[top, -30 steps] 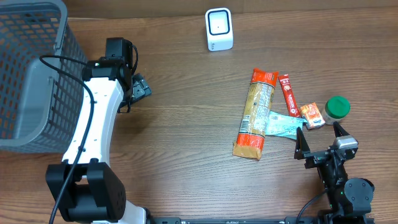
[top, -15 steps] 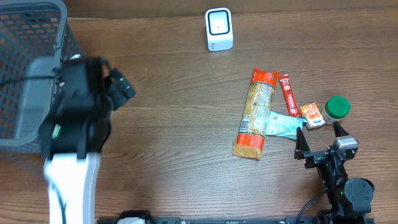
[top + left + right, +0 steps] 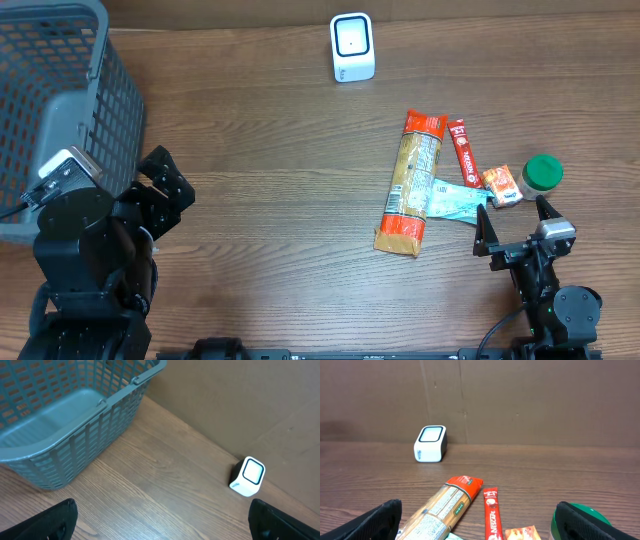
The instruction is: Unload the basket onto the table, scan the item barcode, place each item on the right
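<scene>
The white scanner (image 3: 352, 46) stands at 12 o'clock on the table (image 3: 280, 200), with its face up. The things to scan lie in a bunch at 3 o'clock. There is a long pasta bag (image 3: 410, 183), and a red stick (image 3: 462, 152) just beside it at its 2 o'clock. A pale packet (image 3: 457, 200) pokes out from the bag's right side. An orange packet (image 3: 501, 185) and a green jar (image 3: 543, 172) come last. The right gripper (image 3: 512, 215) sits at 6 o'clock from the jar, fingers wide apart and empty. The grey basket (image 3: 105, 110) is at 10 o'clock. The left gripper (image 3: 161, 515) is at 8 o'clock, just beside the basket, also wide apart and empty.
</scene>
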Robot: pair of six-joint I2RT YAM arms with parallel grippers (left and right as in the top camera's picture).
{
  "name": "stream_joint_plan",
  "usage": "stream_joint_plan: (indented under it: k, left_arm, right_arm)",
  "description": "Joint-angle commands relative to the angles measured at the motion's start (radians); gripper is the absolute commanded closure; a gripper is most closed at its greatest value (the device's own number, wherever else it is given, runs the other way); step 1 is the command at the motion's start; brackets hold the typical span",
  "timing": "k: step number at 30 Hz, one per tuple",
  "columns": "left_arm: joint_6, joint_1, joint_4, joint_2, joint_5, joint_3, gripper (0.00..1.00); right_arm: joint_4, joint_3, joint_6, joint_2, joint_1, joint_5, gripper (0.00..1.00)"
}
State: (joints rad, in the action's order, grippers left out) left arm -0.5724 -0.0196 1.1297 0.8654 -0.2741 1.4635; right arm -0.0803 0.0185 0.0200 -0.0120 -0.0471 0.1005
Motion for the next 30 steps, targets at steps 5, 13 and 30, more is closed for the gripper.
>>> stream_joint_plan:
  k: [5,13,30]
  left_arm:
    - [0.012,0.007,-0.003,-0.111,-0.014,-0.162,0.0]
    - [0.011,0.007,-0.008,-0.296,-0.014,-0.502,0.0]
    - [-0.052,0.007,-0.919,-0.625,0.15,-1.05,0.0]
  right_arm:
    - [0.005,-0.011,0.003,0.009,0.003,0.006,0.0]
    - [0.005,-0.011,0.003,0.009,0.003,0.006,0.0]
    - [0.005,-0.011,0.003,0.009,0.003,0.006,0.0]
